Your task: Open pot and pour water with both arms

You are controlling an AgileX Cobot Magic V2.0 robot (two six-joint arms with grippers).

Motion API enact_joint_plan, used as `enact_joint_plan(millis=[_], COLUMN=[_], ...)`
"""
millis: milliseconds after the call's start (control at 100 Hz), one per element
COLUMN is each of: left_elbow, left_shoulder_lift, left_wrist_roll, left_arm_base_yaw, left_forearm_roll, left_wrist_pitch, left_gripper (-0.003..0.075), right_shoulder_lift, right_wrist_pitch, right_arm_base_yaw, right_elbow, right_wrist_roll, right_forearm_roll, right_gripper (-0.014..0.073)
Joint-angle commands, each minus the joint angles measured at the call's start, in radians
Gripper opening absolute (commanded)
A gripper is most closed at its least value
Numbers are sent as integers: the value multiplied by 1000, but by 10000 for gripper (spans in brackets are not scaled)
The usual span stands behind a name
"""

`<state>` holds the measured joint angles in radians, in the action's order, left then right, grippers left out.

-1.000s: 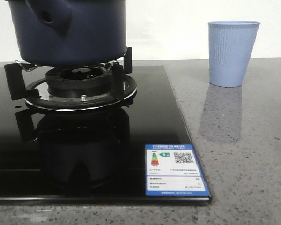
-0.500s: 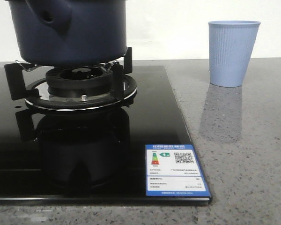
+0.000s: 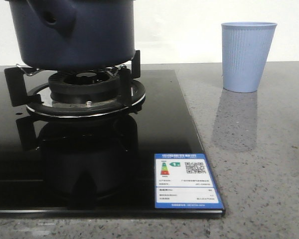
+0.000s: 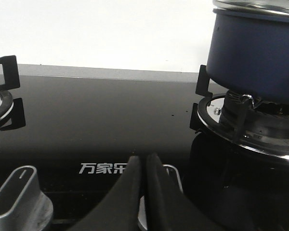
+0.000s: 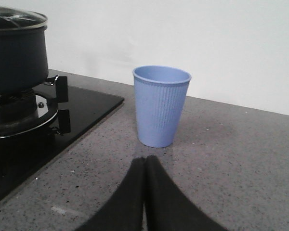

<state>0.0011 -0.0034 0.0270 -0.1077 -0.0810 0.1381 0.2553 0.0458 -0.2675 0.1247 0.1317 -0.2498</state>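
Observation:
The dark navy pot (image 3: 74,32) sits on the burner grate (image 3: 84,87) of the black glass hob at the left of the front view, its handle stub facing the camera. A glass lid with a metal rim (image 5: 17,19) covers it; the pot (image 4: 254,53) also shows in the left wrist view. My left gripper (image 4: 144,161) is shut and empty, low over the hob's front edge, well short of the pot. My right gripper (image 5: 145,161) is shut and empty above the grey counter, just short of the pale blue ribbed cup (image 5: 161,106). Neither arm shows in the front view.
The blue cup (image 3: 247,56) stands on the speckled grey counter right of the hob. Silver control knobs (image 4: 18,199) line the hob's front. A second burner grate (image 4: 2,89) lies farther along the hob. An energy label sticker (image 3: 187,180) sits on the hob's near corner.

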Motion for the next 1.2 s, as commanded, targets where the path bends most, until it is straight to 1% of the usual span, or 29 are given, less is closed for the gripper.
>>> enact_joint_plan(millis=[0,40,110,250,320,430,440,490,620,720,810,1190], left_elbow=[33,33,33,33,33,33,33,33,33,33,33,33], left_shoulder_lift=[-28,-28,-28,-28,-28,-28,-28,-28,-28,-28,-26,-26], left_wrist_roll=[-11,-11,-11,-11,-11,-11,-11,-11,-11,-11,-11,-11], left_arm_base_yaw=[2,2,2,2,2,2,2,2,2,2,2,2], left_forearm_roll=[-9,-9,-9,-9,-9,-9,-9,-9,-9,-9,-9,-9], left_wrist_pitch=[-76,-76,-76,-76,-76,-76,-76,-76,-76,-76,-76,-76], left_gripper=[-19,-19,-19,-19,-19,-19,-19,-19,-19,-19,-19,-19], right_shoulder_lift=[25,25,12,-68,-113,-163,-168,-183,-224,-288,-282,-282], right_wrist_pitch=[170,194,196,199,184,141,113,73,2,-94,-145,-127], right_arm_base_yaw=[1,3,28,139,194,244,245,250,252,252,252,252], right_elbow=[0,-14,-38,-99,-125,-162,-162,-162,-162,-162,-162,-162], right_wrist_roll=[-283,-294,-292,-283,-243,-125,-118,-89,-89,-89,-89,-89], right_forearm_roll=[256,273,294,318,308,221,215,189,183,183,185,171], right_gripper=[-74,-74,-74,-74,-74,-74,-74,-74,-74,-74,-74,-74])
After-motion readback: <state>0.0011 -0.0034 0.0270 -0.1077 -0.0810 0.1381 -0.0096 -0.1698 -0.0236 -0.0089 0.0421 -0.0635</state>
